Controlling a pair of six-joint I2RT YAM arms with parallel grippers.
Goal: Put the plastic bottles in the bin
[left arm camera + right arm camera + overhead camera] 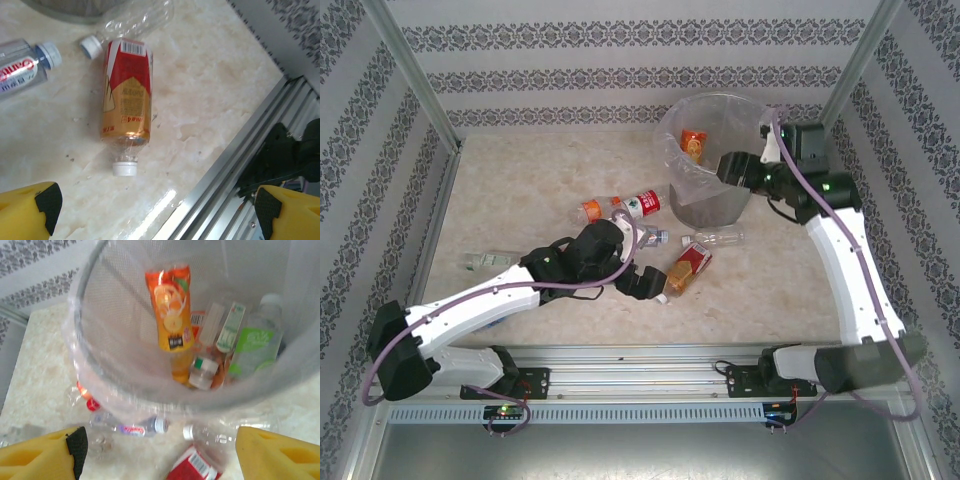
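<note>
Lying outside the bin [716, 206] are six plastic bottles [688, 265]; left fingers [47, 202] and right fingers [77, 447] gape wide.

the right gripper [157, 455] holds its yellow fingers [40, 460] spread wide and empty above the bin [100, 355]. inside, an orange-labelled bottle [170, 315] leans beside a green-labelled bottle [252, 347]. on the worktop [45, 365] just outside lie a blue-capped bottle [140, 428] and a red-labelled bottle [192, 467].

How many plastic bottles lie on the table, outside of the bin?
6. Far-left bottle alone; orange-label bottle and red-label bottle at centre; blue-label bottle beside the left arm; clear bottle by the bin; red-gold bottle nearest the bases. The left arm may hide others.
</note>
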